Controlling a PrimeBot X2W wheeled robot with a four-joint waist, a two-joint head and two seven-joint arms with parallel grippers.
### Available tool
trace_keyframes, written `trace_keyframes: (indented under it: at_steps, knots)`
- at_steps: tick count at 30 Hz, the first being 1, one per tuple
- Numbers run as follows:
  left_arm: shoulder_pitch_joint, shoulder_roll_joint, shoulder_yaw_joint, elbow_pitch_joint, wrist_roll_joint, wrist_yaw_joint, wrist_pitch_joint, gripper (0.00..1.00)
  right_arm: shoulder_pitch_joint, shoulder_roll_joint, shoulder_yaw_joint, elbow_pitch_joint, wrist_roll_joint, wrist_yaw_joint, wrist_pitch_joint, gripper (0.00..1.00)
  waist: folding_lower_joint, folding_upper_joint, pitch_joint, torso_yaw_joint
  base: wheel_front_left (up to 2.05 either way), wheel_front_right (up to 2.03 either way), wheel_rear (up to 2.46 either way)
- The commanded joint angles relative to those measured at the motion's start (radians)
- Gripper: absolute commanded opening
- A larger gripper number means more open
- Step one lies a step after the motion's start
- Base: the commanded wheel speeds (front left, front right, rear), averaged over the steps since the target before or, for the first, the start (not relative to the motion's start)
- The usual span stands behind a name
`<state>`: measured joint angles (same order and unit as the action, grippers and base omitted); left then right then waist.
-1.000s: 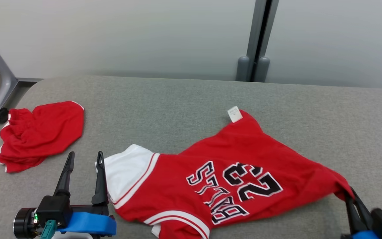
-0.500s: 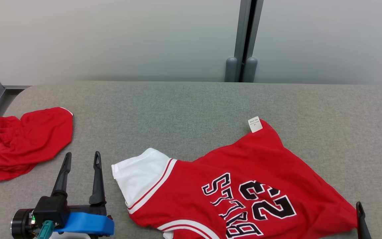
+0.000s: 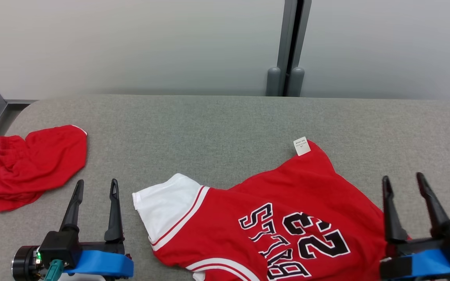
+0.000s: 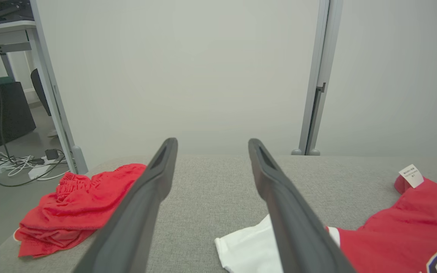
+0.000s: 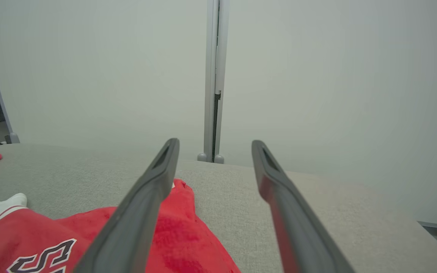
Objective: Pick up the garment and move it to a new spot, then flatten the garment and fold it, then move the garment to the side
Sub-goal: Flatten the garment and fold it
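Garment (image 3: 287,195) edge beneath spread right hand (image 3: 402,177); left hand (image 3: 96,182) beside white sleeve (image 3: 162,207).

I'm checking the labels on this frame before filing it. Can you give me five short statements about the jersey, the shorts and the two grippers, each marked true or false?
1. The red jersey lies on the grey padded surface. True.
2. The right gripper is clamped on the jersey's edge. False: its fingers stand apart and hold nothing.
3. The red shorts lie bunched to the left of the jersey, apart from it. True.
4. The left gripper holds the white sleeve. False: it is open and stands beside the sleeve, with a gap between them.
5. A white tag sticks out at the jersey's far edge. True.
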<state>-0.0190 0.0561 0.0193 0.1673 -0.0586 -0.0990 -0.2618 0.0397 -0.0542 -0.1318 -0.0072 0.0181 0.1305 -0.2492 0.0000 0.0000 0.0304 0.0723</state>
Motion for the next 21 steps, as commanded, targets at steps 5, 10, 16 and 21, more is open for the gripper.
trace_keyframes:
  at_steps: [5,10,16,21]
  knots:
    - [-0.01,-0.002,-0.008,0.011,0.005,-0.004,-0.005,1.0,-0.062,0.003,0.065,0.08,0.015,0.0,-0.009,1.0,0.0,0.0,0.01,0.008,0.0,0.0,0.0]
    - [-0.006,-0.003,-0.04,0.057,-0.011,-0.014,-0.005,1.0,-0.082,0.003,0.071,0.127,0.027,0.001,-0.014,1.0,0.0,0.0,0.011,0.014,0.0,0.0,0.0]
    - [0.024,0.009,-0.133,0.158,-0.023,-0.027,-0.004,1.0,-0.079,0.003,0.056,0.144,0.018,0.001,-0.016,1.0,0.0,0.0,0.012,0.009,0.0,0.0,0.0]
    - [0.041,0.021,-0.192,0.234,-0.048,-0.032,0.004,1.0,-0.082,0.004,0.049,0.152,0.019,0.001,-0.017,1.0,0.0,0.0,0.02,0.003,0.0,0.0,0.0]
